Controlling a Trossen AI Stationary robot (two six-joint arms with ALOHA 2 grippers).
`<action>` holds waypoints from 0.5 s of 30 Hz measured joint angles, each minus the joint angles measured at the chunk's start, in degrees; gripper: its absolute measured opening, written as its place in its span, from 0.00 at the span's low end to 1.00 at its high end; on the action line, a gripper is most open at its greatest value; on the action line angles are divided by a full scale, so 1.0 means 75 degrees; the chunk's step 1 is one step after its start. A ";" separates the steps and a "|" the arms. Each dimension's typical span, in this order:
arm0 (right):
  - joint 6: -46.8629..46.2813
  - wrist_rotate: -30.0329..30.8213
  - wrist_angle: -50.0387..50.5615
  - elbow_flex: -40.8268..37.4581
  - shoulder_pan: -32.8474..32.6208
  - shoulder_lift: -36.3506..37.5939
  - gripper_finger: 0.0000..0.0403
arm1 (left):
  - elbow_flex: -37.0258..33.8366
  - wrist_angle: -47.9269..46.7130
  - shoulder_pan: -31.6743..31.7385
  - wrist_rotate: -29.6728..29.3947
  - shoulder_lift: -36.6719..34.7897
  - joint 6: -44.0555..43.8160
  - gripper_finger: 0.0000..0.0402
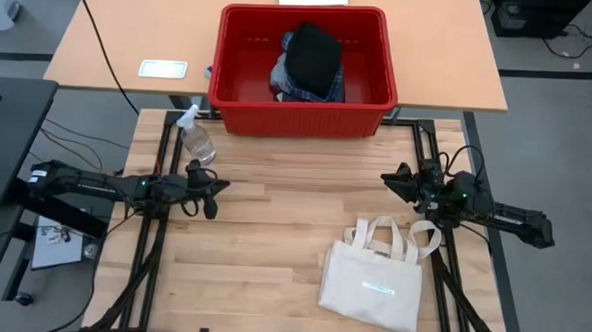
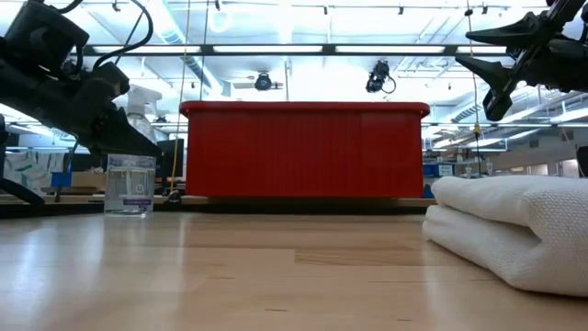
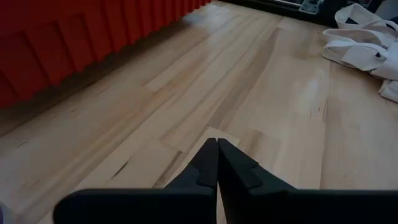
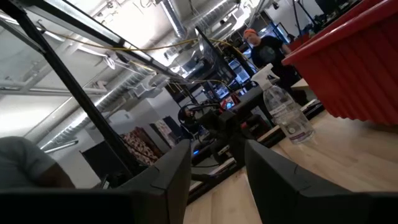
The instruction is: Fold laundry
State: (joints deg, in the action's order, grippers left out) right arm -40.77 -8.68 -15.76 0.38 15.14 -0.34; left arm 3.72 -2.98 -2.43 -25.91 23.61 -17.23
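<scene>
Crumpled soft laundry (image 1: 311, 62) in ribbed red bin (image 1: 386, 60); left fingers (image 3: 217, 163) pressed together, right fingers (image 4: 168, 171) apparently apart, empty.

High view straight down over red basket (image 1: 305, 71); low view level, facing its front wall; wrist views near worktop (image 3: 249, 93), both catching basket.

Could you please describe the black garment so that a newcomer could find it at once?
Look for the red basket at the table's far edge. The black garment sits on top of the pile inside it, above a plaid garment, and it is the only solid black cloth there.
</scene>
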 joint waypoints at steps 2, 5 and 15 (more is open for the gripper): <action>0.0000 0.0001 -0.0001 0.0000 0.0000 0.0000 0.39 | -0.0002 0.0015 0.0001 0.0000 0.0001 -0.0057 0.02; 0.0000 0.0002 -0.0002 0.0000 0.0000 -0.0002 0.39 | -0.0002 0.0419 0.0000 -0.0002 0.0001 -0.0355 0.02; 0.0000 0.0002 -0.0001 0.0000 0.0000 -0.0001 0.39 | -0.0002 0.3425 0.0002 -0.0172 -0.0005 -0.0412 0.02</action>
State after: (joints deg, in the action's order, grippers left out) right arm -40.77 -8.67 -15.76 0.38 15.14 -0.35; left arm 3.70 22.70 -2.42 -27.20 23.57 -20.32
